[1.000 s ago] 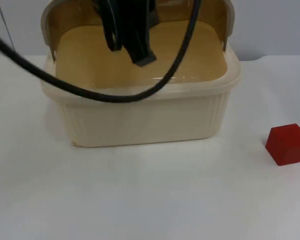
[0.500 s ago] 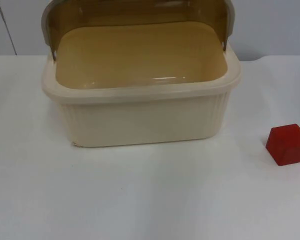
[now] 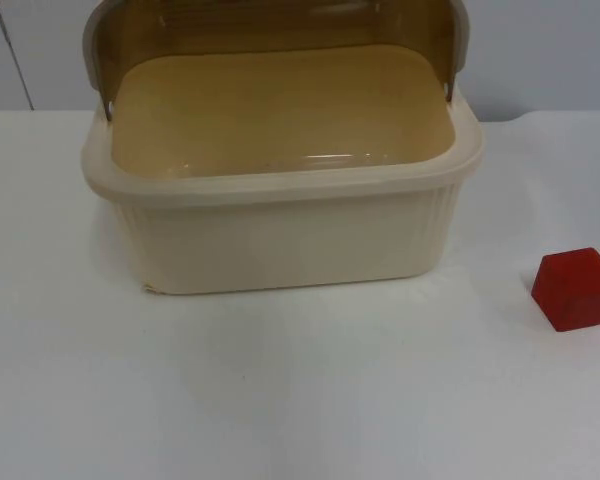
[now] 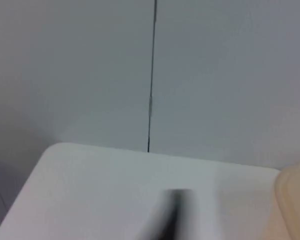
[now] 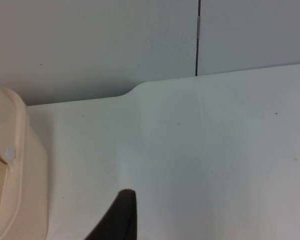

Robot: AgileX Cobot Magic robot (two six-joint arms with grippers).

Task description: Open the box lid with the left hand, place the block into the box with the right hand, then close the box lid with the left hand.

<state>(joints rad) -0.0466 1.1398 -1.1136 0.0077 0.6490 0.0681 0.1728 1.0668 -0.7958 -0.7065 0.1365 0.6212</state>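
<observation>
The white desk (image 3: 310, 400) is running back to a grey wall (image 3: 540, 50), and in both wrist views it is meeting that wall along its far edge. A cream box (image 3: 280, 190) is sitting at the far middle of the desk, its ribbed near wall facing forward and its tan inside lying open with nothing showing in it. The tinted brown lid (image 3: 270, 30) is standing raised behind the box, leaning up against the far rim. A corner of the box is also peeking into the left wrist view (image 4: 295, 200) and the right wrist view (image 5: 15, 170). The red block (image 3: 576, 288) is resting on the desk to the right of the box, well apart from it and nearer the front, with one corner turned forward. The left pincer (image 4: 172, 215) is showing as one dark blurred fingertip above the desk near the wall; whether it is apart or together cannot be told. The right pincer (image 5: 117, 217) is likewise showing a single black fingertip over bare desk just beside the box, its state impossible to tell.
</observation>
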